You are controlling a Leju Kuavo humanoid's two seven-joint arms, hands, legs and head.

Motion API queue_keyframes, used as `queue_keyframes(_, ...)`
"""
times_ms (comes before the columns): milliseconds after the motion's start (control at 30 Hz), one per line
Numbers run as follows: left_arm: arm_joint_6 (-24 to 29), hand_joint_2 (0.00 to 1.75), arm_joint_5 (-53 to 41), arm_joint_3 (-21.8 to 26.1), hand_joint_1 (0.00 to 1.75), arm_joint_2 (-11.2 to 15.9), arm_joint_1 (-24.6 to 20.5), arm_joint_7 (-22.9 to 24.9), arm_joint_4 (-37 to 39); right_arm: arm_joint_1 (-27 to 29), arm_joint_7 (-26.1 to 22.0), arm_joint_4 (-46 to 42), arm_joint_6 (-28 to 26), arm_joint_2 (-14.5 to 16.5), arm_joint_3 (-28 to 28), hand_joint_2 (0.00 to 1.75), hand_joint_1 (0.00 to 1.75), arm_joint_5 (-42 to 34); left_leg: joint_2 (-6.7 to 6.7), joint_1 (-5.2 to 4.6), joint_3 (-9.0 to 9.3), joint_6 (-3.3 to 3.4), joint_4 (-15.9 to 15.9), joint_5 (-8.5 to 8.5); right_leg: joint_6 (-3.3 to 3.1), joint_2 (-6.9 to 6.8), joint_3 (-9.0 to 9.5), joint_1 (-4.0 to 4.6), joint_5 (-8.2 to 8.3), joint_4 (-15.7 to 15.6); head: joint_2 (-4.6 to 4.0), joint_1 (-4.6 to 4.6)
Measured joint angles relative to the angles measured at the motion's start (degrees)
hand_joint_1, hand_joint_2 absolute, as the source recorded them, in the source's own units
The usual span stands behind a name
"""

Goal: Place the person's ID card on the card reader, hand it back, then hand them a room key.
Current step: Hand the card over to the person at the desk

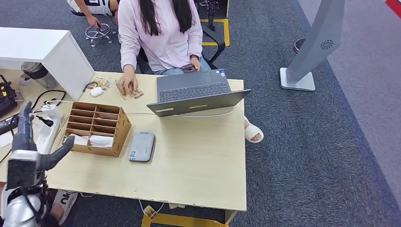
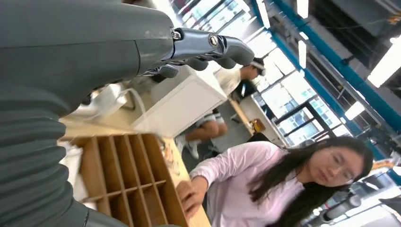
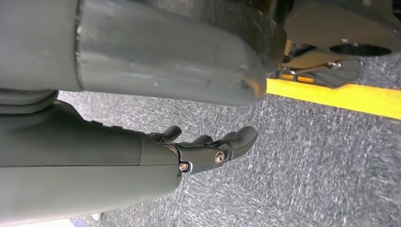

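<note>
My left hand (image 1: 29, 142) is raised over the table's left edge, fingers apart and empty, just left of the cardboard organizer (image 1: 97, 127). From the left wrist the hand (image 2: 118, 47) also holds nothing, with the organizer (image 2: 127, 175) below it. White tissues (image 1: 90, 140) lie in the organizer's front slots. A grey card reader (image 1: 142, 146) lies flat beside it on the table (image 1: 198, 165). The person in pink (image 1: 161, 33) sits across, one hand (image 1: 126, 84) resting on small cards (image 1: 134, 94) at the far edge. My right hand (image 3: 208, 146) hangs over grey carpet, fingers extended, empty.
An open laptop (image 1: 194, 92) stands in front of the person. A white cabinet (image 1: 47, 52), a power strip (image 1: 47, 132) with cables and a white case (image 1: 97, 91) crowd the left side. A grey stand (image 1: 312, 47) rises on the carpet to the right.
</note>
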Motion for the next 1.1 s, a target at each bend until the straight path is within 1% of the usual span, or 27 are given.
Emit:
queue_keyframes(100,-12.74,1.75,8.70,12.66,0.00,-4.62,2.12,-0.27,-0.82,0.03,-0.65,0.00,-0.55,0.00,-0.91,0.00,0.00,-0.44,-0.02,0.01,0.00,0.00,0.00,0.00,0.01,-0.04,0.02,0.00,-0.01,0.00,0.00,0.01)
queue_keyframes(167,-20.63,1.75,12.52,20.95,0.00,-7.32,2.09,1.21,0.38,0.04,-0.96,0.00,-0.72,-0.01,-1.45,0.00,0.00,-0.57,-0.02,0.01,0.01,0.00,-0.01,0.00,0.01,-0.04,0.03,0.01,-0.01,0.00,0.00,0.01)
queue_keyframes(233,-27.36,1.75,14.74,29.16,0.00,-9.52,1.32,3.00,3.59,0.01,-1.15,-0.01,-0.76,-0.02,-1.91,0.00,0.00,-0.63,-0.02,0.01,0.04,0.00,-0.01,0.00,0.01,-0.05,0.06,0.01,-0.01,0.00,0.00,0.00)
queue_keyframes(300,-31.65,0.87,15.14,36.45,0.00,-11.19,0.27,4.21,8.37,-0.02,-1.18,-0.01,-0.78,-0.02,-2.30,0.00,0.00,-0.63,-0.03,0.01,0.05,0.00,-0.01,0.00,0.01,-0.07,0.07,0.01,-0.01,0.00,0.00,-0.01)
queue_keyframes(367,-33.61,0.00,14.45,42.61,0.00,-12.51,-0.95,4.91,14.43,-0.05,-1.05,-0.01,-0.82,-0.02,-2.63,0.00,0.00,-0.60,-0.09,0.01,0.05,0.00,-0.01,0.00,0.01,-0.12,0.08,0.01,-0.01,0.01,0.00,-0.01)
queue_keyframes(433,-34.24,0.00,13.51,47.38,0.00,-13.43,-1.88,5.10,21.42,-0.12,-0.76,-0.01,-0.86,-0.01,-2.88,0.00,0.00,-0.56,-0.15,0.01,0.04,0.00,-0.01,0.00,0.01,-0.17,0.08,0.01,-0.02,0.00,0.00,-0.04)
queue_keyframes(500,-34.24,0.00,12.25,50.63,0.00,-14.13,-2.48,4.36,28.34,-0.19,-0.29,-0.01,-0.86,0.00,-3.08,0.00,0.00,-0.46,-0.22,0.00,0.03,0.00,0.00,0.00,0.02,-0.25,0.09,0.01,-0.02,-0.01,0.00,-0.03)
queue_keyframes(633,-32.38,0.00,9.33,54.02,0.00,-14.80,-3.99,2.46,43.39,-0.38,1.41,-0.01,-0.41,0.00,-3.20,0.00,0.00,-0.10,-0.42,-0.07,0.02,0.04,0.00,-0.01,0.05,-0.41,0.14,-0.05,-0.04,-0.02,0.00,0.00)
queue_keyframes(733,-29.43,1.31,7.53,54.84,0.00,-15.18,-4.88,2.00,55.51,-0.45,2.45,-0.01,0.31,0.00,-3.20,0.00,0.00,0.32,-0.49,-0.07,0.02,0.05,0.01,-0.02,0.06,-0.45,0.16,-0.06,-0.03,-0.04,0.00,0.02)
queue_keyframes(767,-28.19,1.75,6.96,54.98,0.00,-15.31,-5.18,2.04,59.01,-0.46,2.69,-0.01,0.52,0.00,-3.20,0.44,0.00,0.43,-0.49,-0.07,0.02,0.05,0.01,-0.02,0.06,-0.46,0.17,-0.07,-0.03,-0.04,0.00,0.01)
queue_keyframes(867,-23.47,1.75,5.50,55.11,0.00,-15.77,-6.06,3.92,67.83,-0.49,3.27,-0.01,1.20,0.00,-3.20,1.75,0.00,0.74,-0.52,-0.07,0.03,0.05,0.02,-0.02,0.07,-0.48,0.18,-0.08,-0.02,-0.05,0.00,0.01)
queue_keyframes(967,-20.70,1.75,5.21,54.21,0.00,-16.29,-6.41,6.60,73.39,-0.31,3.61,-0.18,1.81,-0.01,-3.22,1.75,0.00,0.54,-0.52,-0.06,0.05,0.05,0.03,-0.02,0.07,-0.49,0.17,-0.07,-0.02,-0.05,0.00,0.01)
queue_keyframes(1033,-19.87,0.87,5.28,52.02,0.00,-16.42,-6.30,7.77,75.56,-0.05,3.60,-0.54,2.16,-0.07,-3.28,1.75,0.00,0.00,-0.52,-0.05,0.06,0.05,0.03,-0.02,0.07,-0.48,0.17,-0.06,-0.02,-0.05,0.00,0.01)
queue_keyframes(1100,-19.19,0.00,5.42,49.12,0.00,-16.41,-6.12,8.80,77.01,0.25,3.47,-1.00,2.52,-0.25,-3.40,0.87,0.00,-0.67,-0.52,-0.03,0.06,0.05,0.03,-0.02,0.07,-0.48,0.17,-0.04,-0.02,-0.05,0.00,0.01)
